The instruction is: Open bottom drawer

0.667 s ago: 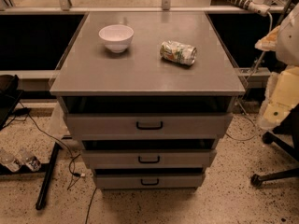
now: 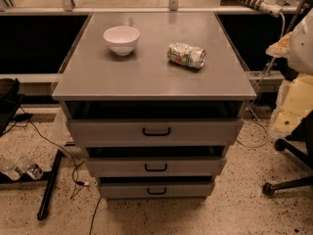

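The bottom drawer is the lowest and shortest of three grey fronts on the cabinet, just above the floor. Its small black bar handle sits at the centre. A dark gap shows above its front. The two larger drawers are stacked above it, each with a black handle. My gripper is in view. Its white and cream parts show at the right edge, level with the cabinet top and well away from the drawers.
On the grey cabinet top stand a white bowl and a crushed can lying on its side. A black chair base is at the right on the speckled floor. Cables, a black pole and plastic bottles lie at the left.
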Motion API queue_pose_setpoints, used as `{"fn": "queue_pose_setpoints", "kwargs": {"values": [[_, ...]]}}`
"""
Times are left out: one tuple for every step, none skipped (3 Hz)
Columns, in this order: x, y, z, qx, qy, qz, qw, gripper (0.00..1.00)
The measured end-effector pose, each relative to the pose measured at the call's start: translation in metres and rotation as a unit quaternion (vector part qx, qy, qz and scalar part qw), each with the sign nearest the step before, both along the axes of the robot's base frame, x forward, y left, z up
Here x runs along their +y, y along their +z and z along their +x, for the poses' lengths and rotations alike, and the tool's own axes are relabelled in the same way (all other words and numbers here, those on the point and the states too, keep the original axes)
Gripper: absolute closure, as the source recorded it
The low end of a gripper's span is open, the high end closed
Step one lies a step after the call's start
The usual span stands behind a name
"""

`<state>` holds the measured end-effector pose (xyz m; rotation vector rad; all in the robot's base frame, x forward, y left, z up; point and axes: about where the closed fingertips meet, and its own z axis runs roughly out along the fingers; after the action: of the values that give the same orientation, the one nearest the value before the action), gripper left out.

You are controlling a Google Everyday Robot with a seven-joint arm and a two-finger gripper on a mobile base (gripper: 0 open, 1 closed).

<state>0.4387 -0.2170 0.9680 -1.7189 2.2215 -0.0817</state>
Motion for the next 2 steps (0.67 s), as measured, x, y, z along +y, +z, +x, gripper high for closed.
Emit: {"fn": "queue_pose_setpoints", "kwargs": {"values": [[0.01,-0.03,-0.011,-0.005,0.023,0.016,0.9996,0.0],[0.015,-0.085,-0.026,-0.016,0.047,0.021,0.9985,0.0]]}}
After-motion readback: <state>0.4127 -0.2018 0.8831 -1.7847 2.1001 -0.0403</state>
